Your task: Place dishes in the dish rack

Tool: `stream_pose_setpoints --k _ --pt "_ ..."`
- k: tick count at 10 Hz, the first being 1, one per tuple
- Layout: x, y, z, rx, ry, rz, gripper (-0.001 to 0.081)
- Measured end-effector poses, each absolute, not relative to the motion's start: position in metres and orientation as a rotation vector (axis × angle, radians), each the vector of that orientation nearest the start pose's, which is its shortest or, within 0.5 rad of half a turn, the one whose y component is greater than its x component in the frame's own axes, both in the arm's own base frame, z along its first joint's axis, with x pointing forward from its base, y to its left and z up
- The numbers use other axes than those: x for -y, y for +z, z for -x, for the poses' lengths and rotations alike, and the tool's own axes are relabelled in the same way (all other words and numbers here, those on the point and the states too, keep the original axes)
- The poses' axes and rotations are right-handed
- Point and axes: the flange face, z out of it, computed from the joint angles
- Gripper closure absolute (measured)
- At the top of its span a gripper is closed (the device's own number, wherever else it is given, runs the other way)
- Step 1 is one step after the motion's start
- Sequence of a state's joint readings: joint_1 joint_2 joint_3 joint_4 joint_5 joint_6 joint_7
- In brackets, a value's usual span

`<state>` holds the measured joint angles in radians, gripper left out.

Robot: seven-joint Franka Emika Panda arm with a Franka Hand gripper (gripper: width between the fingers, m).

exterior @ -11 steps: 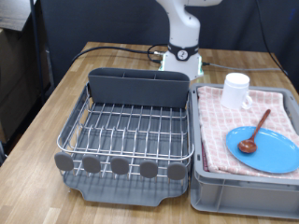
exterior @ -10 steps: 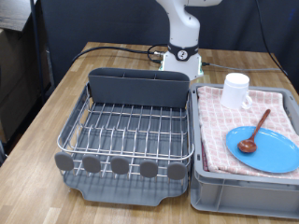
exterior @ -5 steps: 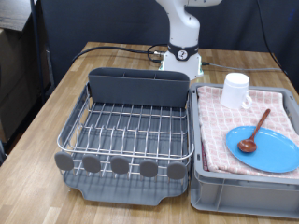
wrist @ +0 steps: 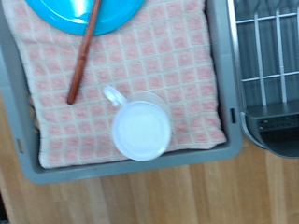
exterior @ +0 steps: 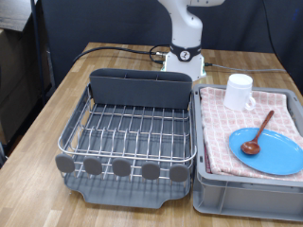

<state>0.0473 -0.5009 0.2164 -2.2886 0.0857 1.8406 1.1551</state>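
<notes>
The light-blue plate [exterior: 266, 150] lies on the pink checked cloth in the grey bin, with the reddish-brown wooden spoon [exterior: 257, 133] resting across it. The white cup [exterior: 239, 91] stands upside down at the far end of the cloth. The silver wire dish rack [exterior: 133, 132] with its dark grey caddy [exterior: 139, 89] stands to the exterior view's left and holds no dishes. The wrist view looks straight down on the cup [wrist: 141, 127], the spoon [wrist: 83, 50], the plate [wrist: 84, 13] and a corner of the rack [wrist: 271, 56]. The gripper's fingers do not show in any view.
The grey bin [exterior: 248, 194] with the pink checked cloth [exterior: 227, 121] sits right beside the rack on a wooden table [exterior: 43, 123]. The robot's white base [exterior: 187, 52] and a black cable [exterior: 114, 52] are behind the rack.
</notes>
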Motion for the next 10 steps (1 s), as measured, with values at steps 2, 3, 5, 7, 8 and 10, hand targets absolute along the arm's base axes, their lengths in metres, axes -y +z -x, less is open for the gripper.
stream_pose_setpoints --k 2,3,5,7,8,10 --pt "-0.147 0.537 -0.401 -1.449 -0.043 2.779 0.0003" --pt "-0.156 0.535 -0.407 -1.464 -0.008 2.782 0.0003" --pt "-0.17 0.53 -0.42 -1.473 0.031 2.792 0.0003" --pt "-0.182 0.523 -0.43 -1.462 0.041 2.797 0.0003" --pt "-0.185 0.521 -0.434 -1.453 0.041 2.8 0.0003" --pt "-0.184 0.519 -0.436 -1.45 0.012 2.802 0.0003"
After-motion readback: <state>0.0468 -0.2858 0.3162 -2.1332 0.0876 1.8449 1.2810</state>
